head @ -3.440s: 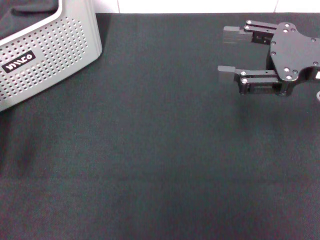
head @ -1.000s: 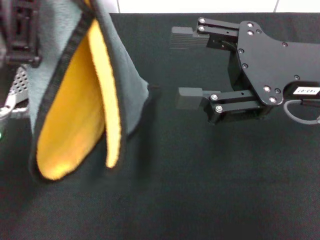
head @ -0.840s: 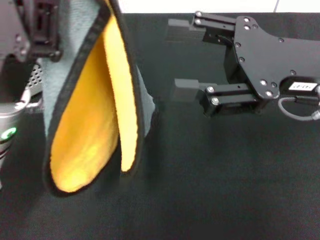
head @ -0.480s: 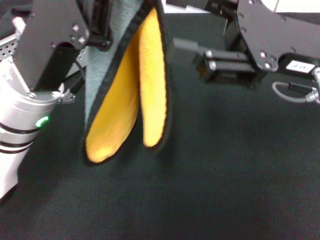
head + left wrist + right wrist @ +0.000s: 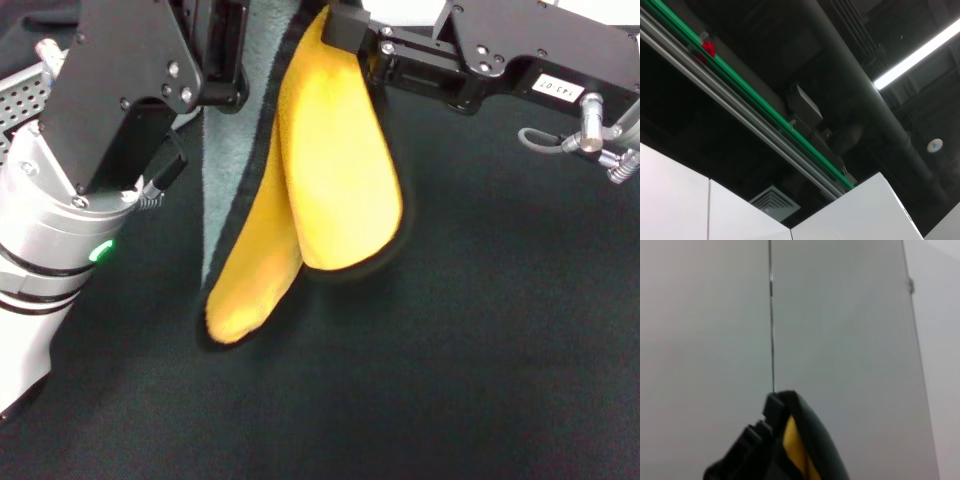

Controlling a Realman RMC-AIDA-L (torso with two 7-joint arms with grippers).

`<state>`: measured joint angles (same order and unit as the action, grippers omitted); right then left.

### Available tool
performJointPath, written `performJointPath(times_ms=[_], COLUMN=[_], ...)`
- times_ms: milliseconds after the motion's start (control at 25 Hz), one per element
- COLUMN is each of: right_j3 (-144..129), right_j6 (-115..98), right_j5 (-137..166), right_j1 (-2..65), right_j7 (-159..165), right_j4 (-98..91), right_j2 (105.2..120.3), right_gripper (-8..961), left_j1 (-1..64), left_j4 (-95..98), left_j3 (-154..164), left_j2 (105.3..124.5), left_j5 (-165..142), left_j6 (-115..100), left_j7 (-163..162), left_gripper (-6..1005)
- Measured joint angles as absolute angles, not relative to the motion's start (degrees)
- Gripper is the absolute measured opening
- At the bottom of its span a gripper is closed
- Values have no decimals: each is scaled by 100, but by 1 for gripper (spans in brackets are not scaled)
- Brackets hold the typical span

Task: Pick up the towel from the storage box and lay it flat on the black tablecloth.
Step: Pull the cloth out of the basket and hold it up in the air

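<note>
Your towel [image 5: 335, 170] hangs folded above the black tablecloth [image 5: 480, 340], yellow face out, its lower edge near the cloth. The left end effector [image 5: 225, 60] is clenched on its top; the right end effector [image 5: 350, 30] grips its upper edge. The storage box [image 5: 25, 90] sits far left.

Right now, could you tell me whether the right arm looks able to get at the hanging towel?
Probably yes: the right gripper is already at the towel by its top edge, with nothing between them. The left gripper is on it too.
</note>
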<state>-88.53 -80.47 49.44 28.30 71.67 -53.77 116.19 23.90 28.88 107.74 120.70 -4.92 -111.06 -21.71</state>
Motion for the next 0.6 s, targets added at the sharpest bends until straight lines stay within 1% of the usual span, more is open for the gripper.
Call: performJointPath(times_ms=[200,400,600], right_j3=[-8855,-9011,-9080], right_j6=[-8067,-8189,-8313], right_j5=[4985,5014,5237], right_j1=[2783,2575,2529], right_j7=[7164,7164,7197], right_j4=[-5258,-5280,-5211], right_j2=[11605,11595,11594], right_gripper=[693,643,641], left_j1=[2370,2380,2382], left_j4=[2947,2978,3014], left_j3=[10737,10731,10716], left_j2=[12061,12047,12040], left_j5=[-459,-338,-333], left_j6=[-11109,-11108,-11110], left_j7=[-2113,-2109,-2088], left_gripper=[18,18,18])
